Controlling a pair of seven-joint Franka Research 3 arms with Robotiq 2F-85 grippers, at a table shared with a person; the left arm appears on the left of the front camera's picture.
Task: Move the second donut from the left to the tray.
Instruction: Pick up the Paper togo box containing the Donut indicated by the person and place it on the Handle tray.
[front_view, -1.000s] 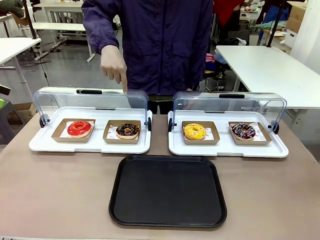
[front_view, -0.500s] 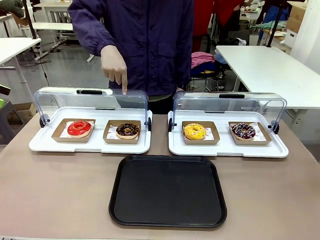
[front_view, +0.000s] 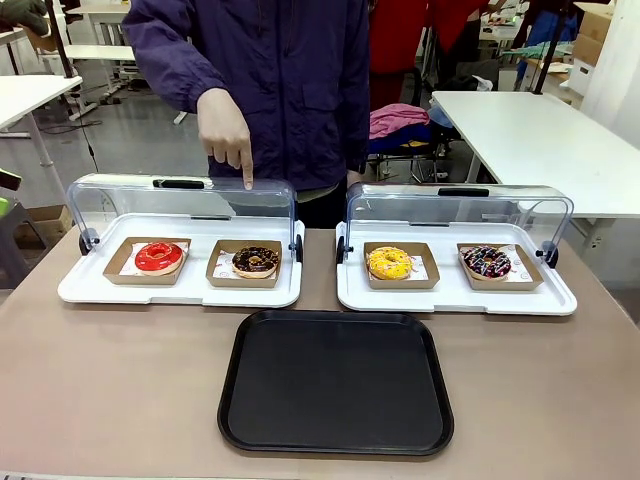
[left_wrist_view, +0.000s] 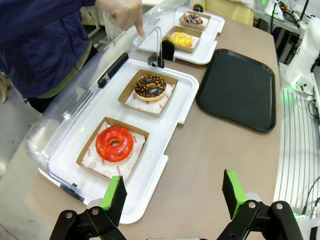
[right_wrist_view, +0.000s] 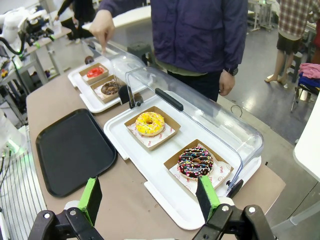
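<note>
Front view: a person stands at the far side of the brown surface (front_view: 110, 380). The person's hand (front_view: 228, 130) points one finger down at the top of a clear lid (front_view: 120, 200). I cannot tell if the finger touches it. That lid is tipped back on the left white tray (front_view: 180, 292). On this white tray sit a red donut (front_view: 159, 256) and, to its right, the chocolate donut with crumbs (front_view: 255, 260). Each one lies in its own brown paper box. The chocolate donut with crumbs is right under the pointing finger. The right white tray (front_view: 455, 300) holds a yellow donut (front_view: 389, 262) and a sprinkle donut (front_view: 486, 262). The black tray (front_view: 336, 381) lies flat on the near side of the surface, between the two white trays and a bit closer to the robot. It has nothing on it.

Left wrist view: the left pincer (left_wrist_view: 173, 192) is spread wide and holds nothing. It hangs over the surface beside the near edge of the left white tray. The red donut is closest to it, and the chocolate donut with crumbs is past that, in its box.

Right wrist view: the right pincer (right_wrist_view: 149, 194) is spread wide too and holds nothing. It hangs near the edge of the right white tray, close to the sprinkle donut. The black tray lies off to the left.
</note>
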